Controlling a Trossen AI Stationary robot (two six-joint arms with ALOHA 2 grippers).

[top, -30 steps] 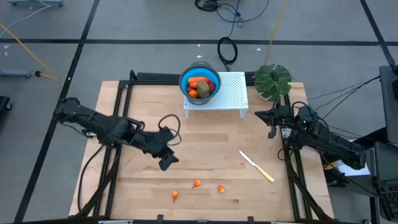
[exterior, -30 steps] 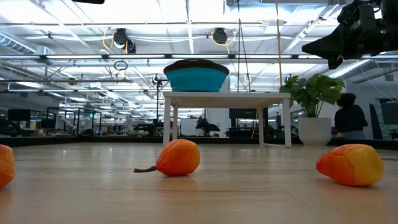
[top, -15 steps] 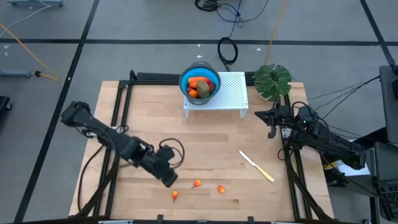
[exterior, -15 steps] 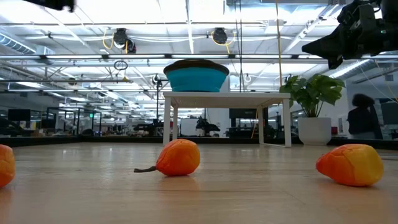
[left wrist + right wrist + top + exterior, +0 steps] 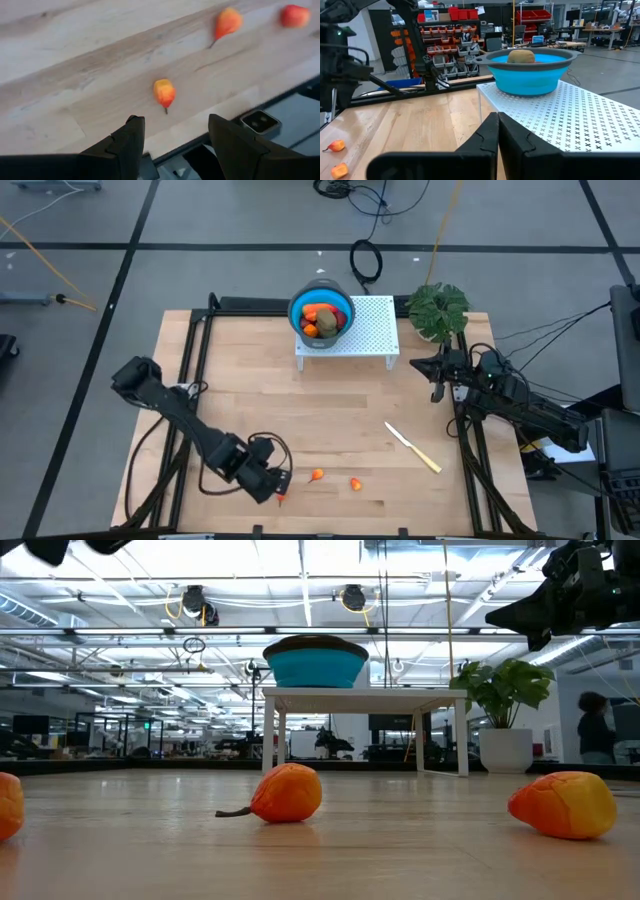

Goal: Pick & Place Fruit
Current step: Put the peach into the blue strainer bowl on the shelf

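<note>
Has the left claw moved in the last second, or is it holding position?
Yes. In the high view the left claw has swung away from the white perforated stand toward the table's near edge, now open over the leftmost orange-red fruit bit.

Half covered in the high view by the left end effector (image 5: 275,488): the leftmost small orange-red fruit bit (image 5: 282,498). Cut by the low view's left edge: a rounded orange fruit piece (image 5: 7,806), only its right side showing. Reduced there to dark slivers in the top left corner: the left arm (image 5: 48,549). Clear of the right edge: a distant person (image 5: 597,727). Smeared soft in the left wrist view: the red-orange fruit piece (image 5: 295,15) near the corner. Masked in the right wrist view by the round blue grey-rimmed bowl (image 5: 530,79): all contents except a brown oval's top (image 5: 521,56). From above, too small to count.
</note>
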